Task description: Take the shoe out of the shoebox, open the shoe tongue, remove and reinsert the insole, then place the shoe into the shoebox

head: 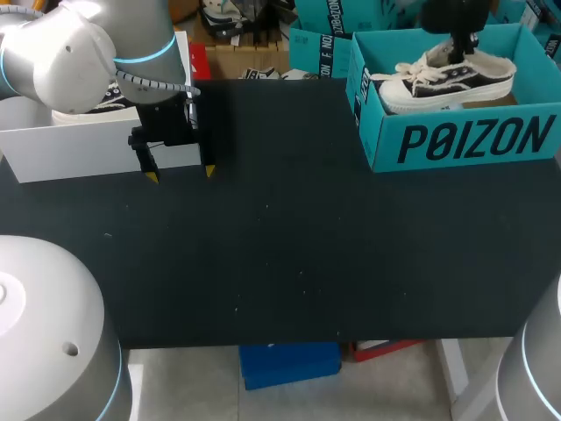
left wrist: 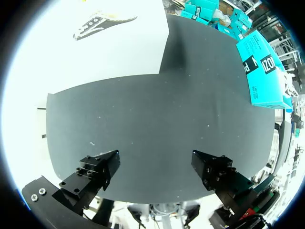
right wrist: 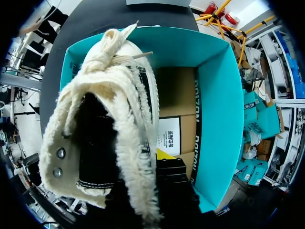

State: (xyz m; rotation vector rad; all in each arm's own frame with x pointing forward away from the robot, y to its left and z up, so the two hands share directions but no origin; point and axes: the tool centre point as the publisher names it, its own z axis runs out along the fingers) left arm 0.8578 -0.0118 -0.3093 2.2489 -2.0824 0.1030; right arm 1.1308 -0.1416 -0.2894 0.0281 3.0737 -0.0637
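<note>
Over the far left of the table (head: 280, 254), seen from the head view, our left gripper (head: 181, 174) hangs just in front of a white box (head: 79, 151). Its yellow tips are spread wide with nothing between them. A second shoe (head: 112, 96) lies in that white box. At the far right stands the teal shoebox (head: 456, 140). The shoe (head: 447, 81), black with a white sole and cream laces, sits within its walls with the toe toward the box's left wall. Our right gripper (head: 458, 48) comes down onto the shoe from above.

From the left wrist view, we see our two black fingers (left wrist: 97, 171) set far apart over bare dark tabletop, holding nothing. The white box lies ahead of them, and the shoebox is well off to one side.

From the right wrist view, the shoe's fleecy collar fills the space right under the camera, above the shoebox's cardboard floor. One yellow-tipped finger (right wrist: 164, 153) presses the shoe's outer side. The other is hidden down in the opening, so we have the shoe's side wall clamped.
</note>
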